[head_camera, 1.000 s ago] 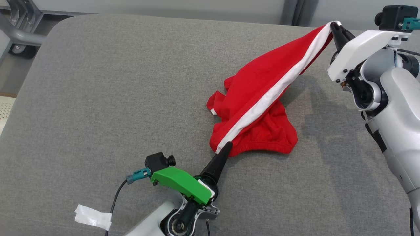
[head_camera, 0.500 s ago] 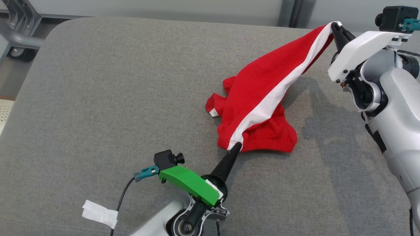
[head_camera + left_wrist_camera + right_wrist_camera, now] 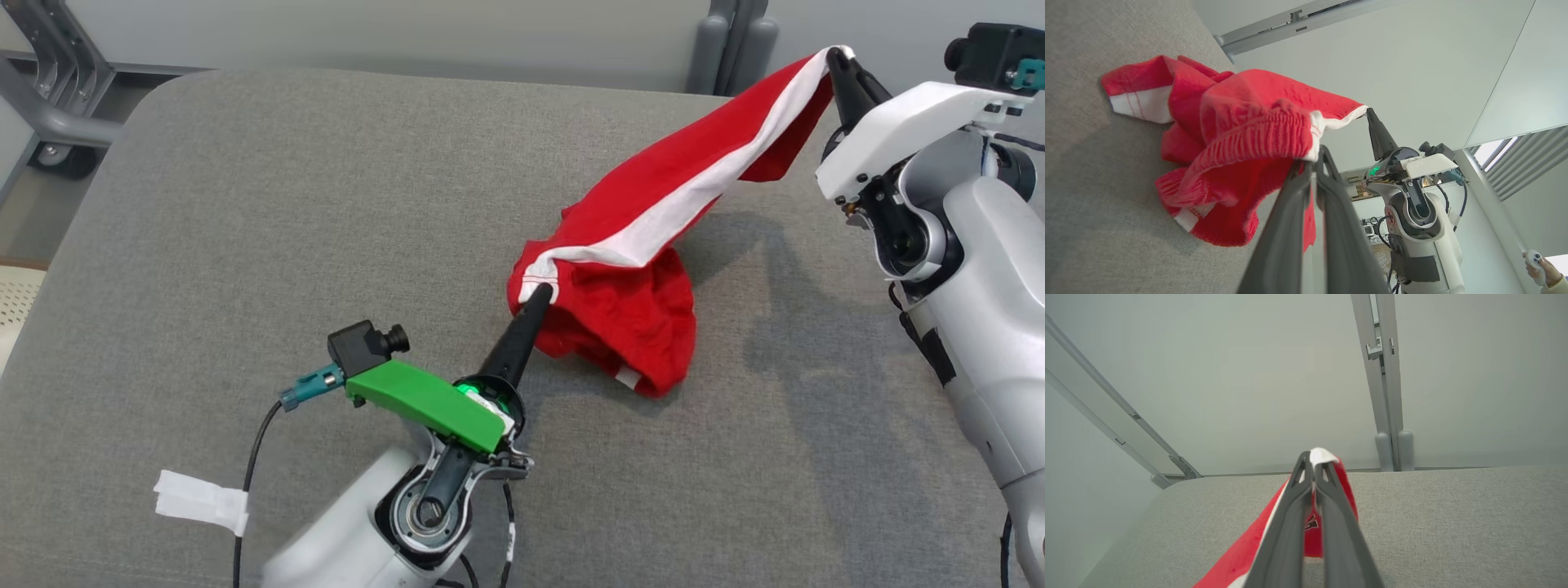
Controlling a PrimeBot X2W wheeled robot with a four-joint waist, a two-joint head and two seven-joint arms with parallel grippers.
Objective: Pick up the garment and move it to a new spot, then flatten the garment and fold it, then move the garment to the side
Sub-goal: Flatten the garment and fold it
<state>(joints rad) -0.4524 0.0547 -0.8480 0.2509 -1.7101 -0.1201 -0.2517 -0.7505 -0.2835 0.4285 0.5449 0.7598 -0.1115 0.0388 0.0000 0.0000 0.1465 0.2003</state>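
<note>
Red garment [image 3: 637, 318] w/ white band is stretched btwn both grippers over grey cushion [image 3: 245, 245]. L gripper [image 3: 541, 292] jaws are pinched on its low corner. R gripper [image 3: 833, 55] jaws are clamped on the raised corner. Lower folds sag to the cushion.

Left end effector [image 3: 540, 296] grip: a second ago its fingers stood apart at the near hem corner of the garment [image 3: 629, 318]. Now they are closed on that white-edged corner.
Left end effector position: it has risen off the surface [image 3: 245, 204] and moved up and to the left in the head view, taking the corner along.
Garment: before, it lay heaped with only its far end raised. Now the near corner is lifted too, and the red body sags below in a pouch.
White band [image 3: 702, 196]: it used to slope down to the surface. Now it is strung from the left end effector to the right end effector [image 3: 834, 57].
Head view: the camera has tipped, so the surface's far edge sits lower in the picture.
</note>
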